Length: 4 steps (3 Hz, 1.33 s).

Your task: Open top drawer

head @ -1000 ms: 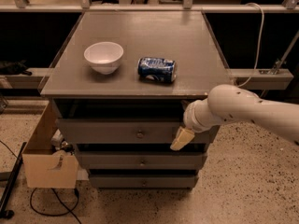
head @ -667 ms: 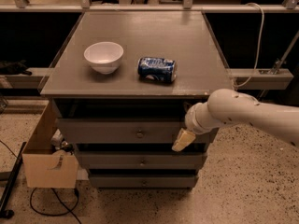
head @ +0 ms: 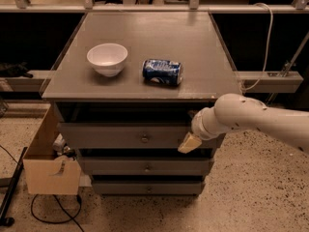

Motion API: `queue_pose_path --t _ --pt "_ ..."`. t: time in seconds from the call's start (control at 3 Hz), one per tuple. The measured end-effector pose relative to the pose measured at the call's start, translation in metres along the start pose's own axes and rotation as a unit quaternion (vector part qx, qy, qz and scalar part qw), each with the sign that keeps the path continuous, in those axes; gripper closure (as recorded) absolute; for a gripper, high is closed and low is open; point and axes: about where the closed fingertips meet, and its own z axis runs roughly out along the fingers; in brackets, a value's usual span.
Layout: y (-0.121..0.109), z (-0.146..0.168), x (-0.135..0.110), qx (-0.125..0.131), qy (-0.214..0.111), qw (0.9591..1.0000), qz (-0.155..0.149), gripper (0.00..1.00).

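- Centrally, the top drawer sits just under the desk surface, its round knob at mid-front and a dark gap above it.
- Right of centre, the white arm reaches in from the right edge; its gripper lies against the drawer front's right end, well right of the knob. It is still mostly open, and closing.
- On the desk, a white bowl stands left of a blue can lying on its side.
- At lower left, a cardboard box rests on the floor.
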Motion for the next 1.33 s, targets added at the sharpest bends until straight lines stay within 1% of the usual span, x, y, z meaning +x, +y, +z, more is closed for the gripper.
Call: queue_pose_path --t 0.33,0.67,1.0,1.33 --pt "0.000 0.000 0.000 0.000 0.000 1.0000 0.000 0.42" --pt "0.000 -0.019 -0.001 -0.007 0.009 0.9999 -0.006 0.64" --pt "0.006 -0.037 -0.003 -0.017 0.014 0.9997 -0.011 0.89" --pt "0.019 -0.057 0.003 -0.019 0.015 0.9997 0.000 1.00"
